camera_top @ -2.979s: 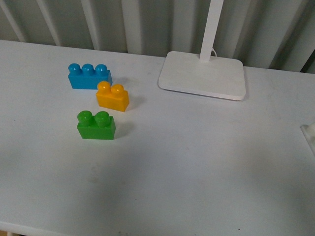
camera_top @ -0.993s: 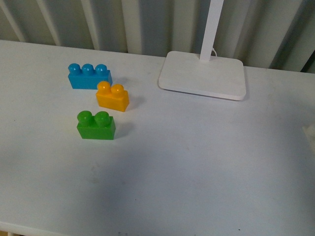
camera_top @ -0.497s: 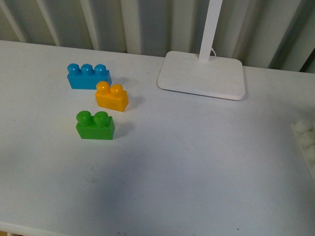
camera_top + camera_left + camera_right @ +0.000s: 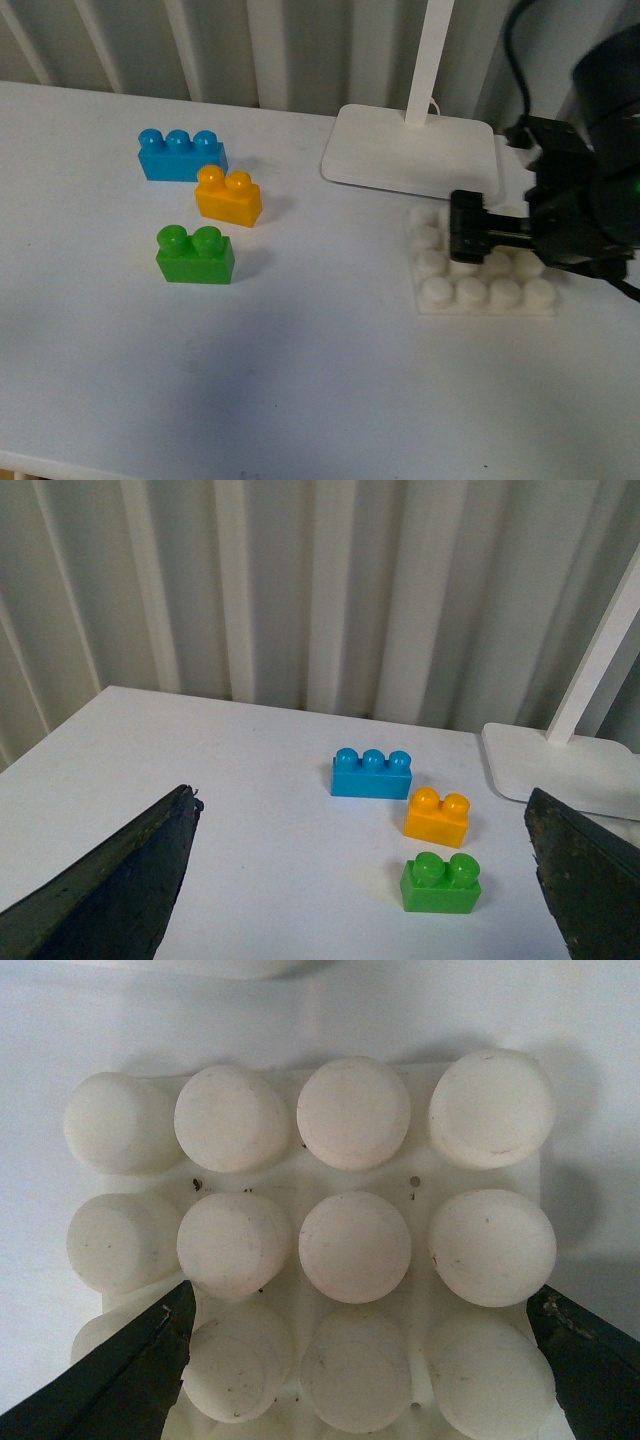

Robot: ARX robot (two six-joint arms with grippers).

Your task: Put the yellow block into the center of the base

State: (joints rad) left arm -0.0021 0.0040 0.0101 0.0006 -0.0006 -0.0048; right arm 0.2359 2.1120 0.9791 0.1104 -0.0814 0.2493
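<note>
The yellow block [image 4: 229,195] stands on the table's left part, between a blue three-stud brick [image 4: 181,154] and a green two-stud brick [image 4: 195,254]. It also shows in the left wrist view [image 4: 437,814]. The white studded base [image 4: 480,288] lies on the table at the right, just in front of the lamp foot. My right gripper [image 4: 468,240] is shut on the base, which fills the right wrist view [image 4: 350,1250]. My left gripper [image 4: 365,880] is open and empty, well back from the three bricks; it is out of the front view.
A smooth white lamp foot [image 4: 410,152] with an upright pole stands at the back, right behind the base. The blue brick [image 4: 372,773] and green brick [image 4: 441,882] flank the yellow block closely. A ribbed wall runs behind the table.
My right arm has come in from the right edge with the base, which now lies on the table in front of the lamp foot. The bricks have not moved.
</note>
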